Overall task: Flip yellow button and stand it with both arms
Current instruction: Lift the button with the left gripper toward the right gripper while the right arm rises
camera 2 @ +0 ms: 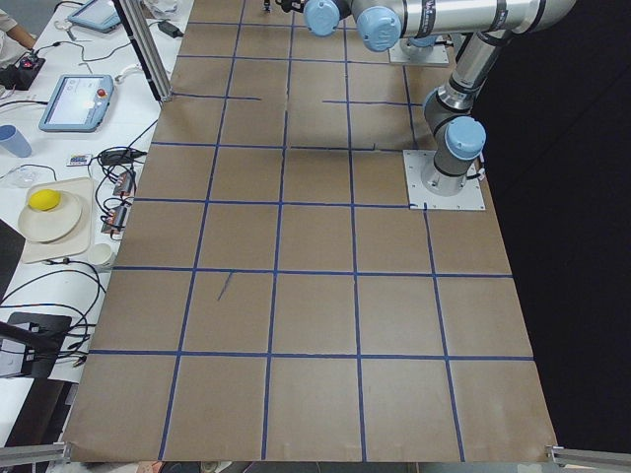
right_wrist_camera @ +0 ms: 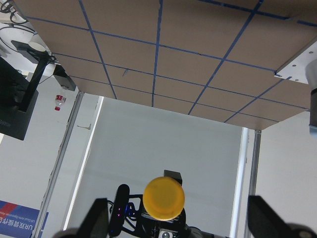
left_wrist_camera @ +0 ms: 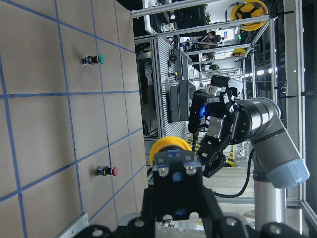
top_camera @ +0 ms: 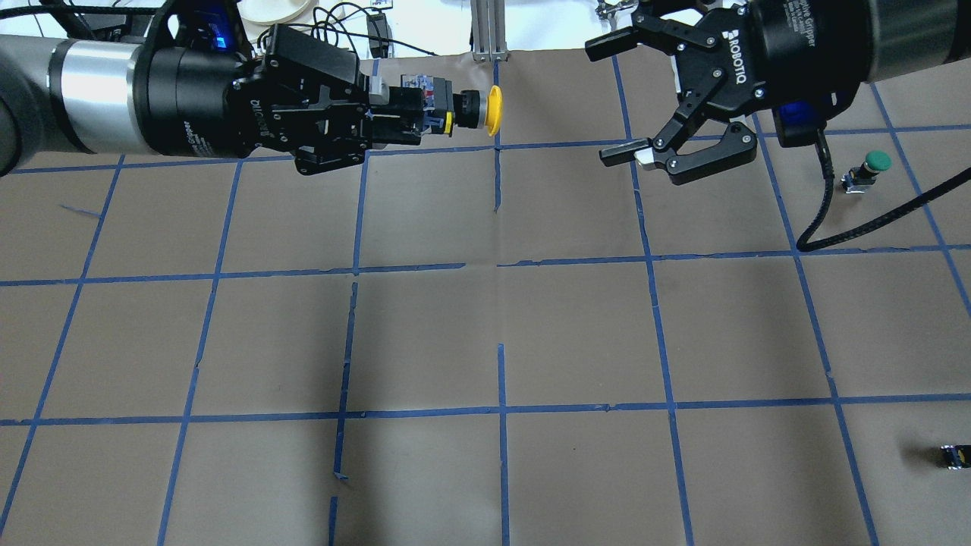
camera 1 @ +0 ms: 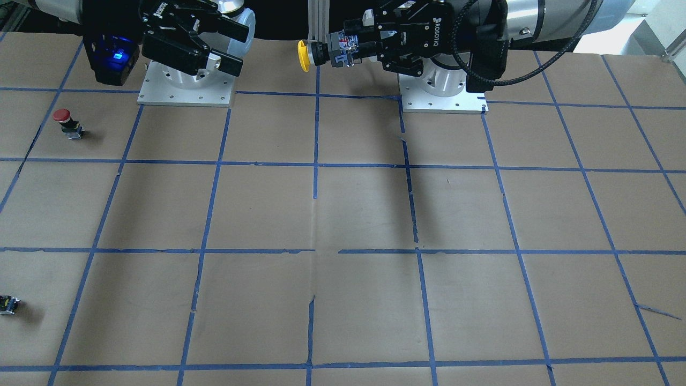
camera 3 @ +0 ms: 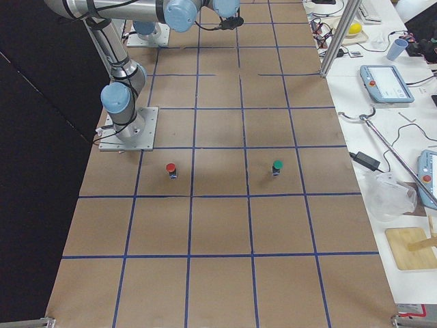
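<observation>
The yellow button (top_camera: 493,110) is held sideways in the air over the table's far side, its yellow cap pointing toward my right gripper. My left gripper (top_camera: 421,114) is shut on its black and grey body. In the front view the cap (camera 1: 303,55) sticks out of the left gripper (camera 1: 343,51). My right gripper (top_camera: 599,105) is open and empty, jaws spread wide, a short gap from the cap and facing it; it also shows in the front view (camera 1: 244,49). The right wrist view looks straight at the cap (right_wrist_camera: 164,198). The left wrist view shows the button (left_wrist_camera: 171,148) from behind.
A red-capped button (camera 1: 64,122) stands on the brown paper near the right arm's base plate (camera 1: 185,91). A green-capped button (top_camera: 868,168) stands at the table's right. The small dark part (top_camera: 952,456) at the top view's right edge is the red-capped button, its cap out of view.
</observation>
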Robot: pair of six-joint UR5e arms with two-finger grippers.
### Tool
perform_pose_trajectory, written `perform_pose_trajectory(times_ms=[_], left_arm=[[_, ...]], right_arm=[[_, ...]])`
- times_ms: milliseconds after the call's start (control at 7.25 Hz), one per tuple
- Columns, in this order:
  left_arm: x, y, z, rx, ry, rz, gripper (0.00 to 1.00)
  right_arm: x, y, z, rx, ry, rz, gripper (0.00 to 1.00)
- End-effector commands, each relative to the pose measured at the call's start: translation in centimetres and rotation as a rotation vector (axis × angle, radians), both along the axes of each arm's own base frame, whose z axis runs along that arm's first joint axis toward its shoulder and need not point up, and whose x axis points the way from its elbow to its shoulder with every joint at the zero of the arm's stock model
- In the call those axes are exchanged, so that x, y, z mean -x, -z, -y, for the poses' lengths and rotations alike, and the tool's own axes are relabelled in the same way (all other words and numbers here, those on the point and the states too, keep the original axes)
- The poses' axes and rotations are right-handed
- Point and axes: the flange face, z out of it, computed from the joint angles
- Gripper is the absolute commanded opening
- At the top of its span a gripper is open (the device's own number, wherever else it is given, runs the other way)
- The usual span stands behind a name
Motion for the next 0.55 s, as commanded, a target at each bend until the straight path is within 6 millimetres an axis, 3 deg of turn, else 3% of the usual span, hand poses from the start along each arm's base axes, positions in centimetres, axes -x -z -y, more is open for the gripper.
perform_pose_trajectory(times_ms=[0, 414], left_arm=[[2.24, -0.7, -0.41, -0.001, -0.003, -0.077, 0.09], [2.53, -0.7, -0.44, 0.018, 0.001, -0.082, 0.09]], right_arm=[[-2.02, -0.29, -0.39, -0.006, -0.02, 0.045, 0.99], [-2.93, -1.01, -0.35, 0.01, -0.014, 0.092, 0.99]])
